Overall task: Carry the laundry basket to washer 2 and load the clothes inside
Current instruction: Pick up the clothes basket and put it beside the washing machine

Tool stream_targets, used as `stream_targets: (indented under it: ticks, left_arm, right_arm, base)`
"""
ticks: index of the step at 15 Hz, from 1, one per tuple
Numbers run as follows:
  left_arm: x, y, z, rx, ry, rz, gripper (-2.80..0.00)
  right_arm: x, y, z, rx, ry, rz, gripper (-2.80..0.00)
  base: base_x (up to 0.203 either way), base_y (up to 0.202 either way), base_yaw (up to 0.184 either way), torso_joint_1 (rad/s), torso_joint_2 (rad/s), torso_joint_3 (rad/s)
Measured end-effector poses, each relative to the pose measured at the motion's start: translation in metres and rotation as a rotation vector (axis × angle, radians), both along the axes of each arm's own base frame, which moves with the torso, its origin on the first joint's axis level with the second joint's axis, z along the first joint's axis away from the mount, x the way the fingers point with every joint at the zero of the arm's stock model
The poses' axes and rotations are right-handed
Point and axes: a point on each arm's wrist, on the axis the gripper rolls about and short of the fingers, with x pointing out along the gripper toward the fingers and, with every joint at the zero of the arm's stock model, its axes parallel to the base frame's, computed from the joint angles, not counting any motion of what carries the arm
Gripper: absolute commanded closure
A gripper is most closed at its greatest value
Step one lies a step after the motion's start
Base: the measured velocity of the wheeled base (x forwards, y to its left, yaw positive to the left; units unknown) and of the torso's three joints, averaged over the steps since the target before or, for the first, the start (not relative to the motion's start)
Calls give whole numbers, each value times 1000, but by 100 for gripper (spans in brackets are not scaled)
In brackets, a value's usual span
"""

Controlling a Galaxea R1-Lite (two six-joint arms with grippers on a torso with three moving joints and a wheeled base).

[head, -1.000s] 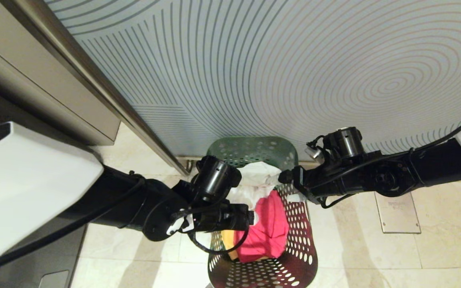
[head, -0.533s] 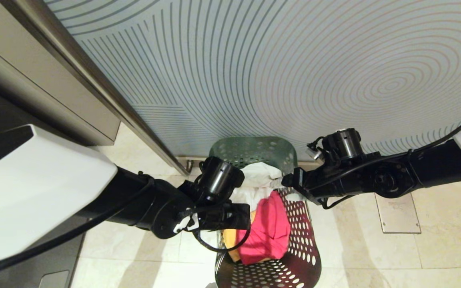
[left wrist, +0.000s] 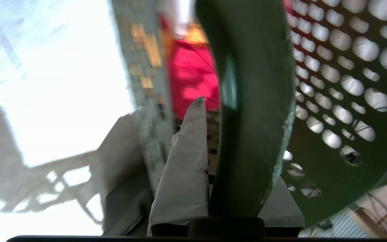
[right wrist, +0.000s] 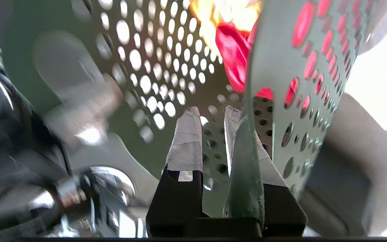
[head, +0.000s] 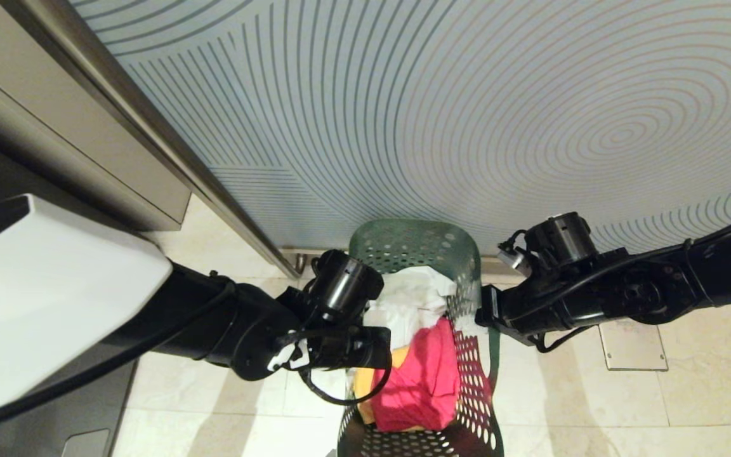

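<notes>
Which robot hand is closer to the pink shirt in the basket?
Left. The left hand grips the basket rim right beside the pink shirt. The right hand grips the opposite rim, farther back, nearer the white cloth.

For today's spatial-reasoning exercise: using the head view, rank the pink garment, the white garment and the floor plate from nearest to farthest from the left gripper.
1. Pink garment, in the basket beside the left gripper.
2. White garment, deeper in the basket, towards the wall.
3. Floor plate, across the basket, under the right arm.

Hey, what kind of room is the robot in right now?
Probably a laundry area, with a washer partly in view: a green laundry basket of clothes stands on pale stone floor tiles against a frosted panel with curved lines.
</notes>
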Motion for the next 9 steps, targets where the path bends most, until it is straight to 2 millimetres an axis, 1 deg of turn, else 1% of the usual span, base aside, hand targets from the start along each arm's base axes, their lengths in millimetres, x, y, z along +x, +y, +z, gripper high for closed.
stream_targets:
  ticks: [2, 5, 7, 9]
  left_arm:
    - [-8, 5, 5, 29, 32, -6, 0]
    - [-25, 14, 24, 34, 51, -17, 0]
    - [-40, 22, 37, 19, 62, -16, 0]
    - [-56, 31, 43, 20, 84, -12, 0]
  right_arm:
    - [-10, -3, 4, -12, -8, 18, 0]
    - [-27, -8, 25, -9, -24, 27, 0]
    - [-47, -10, 41, -16, -10, 45, 0]
    - [-69, -9, 52, -29, 22, 75, 0]
  base:
    - [0, 0, 0, 0, 0, 0]
    - [0, 0, 0, 0, 0, 0]
    - [0, 0, 0, 0, 0, 0]
    - [0, 0, 0, 0, 0, 0]
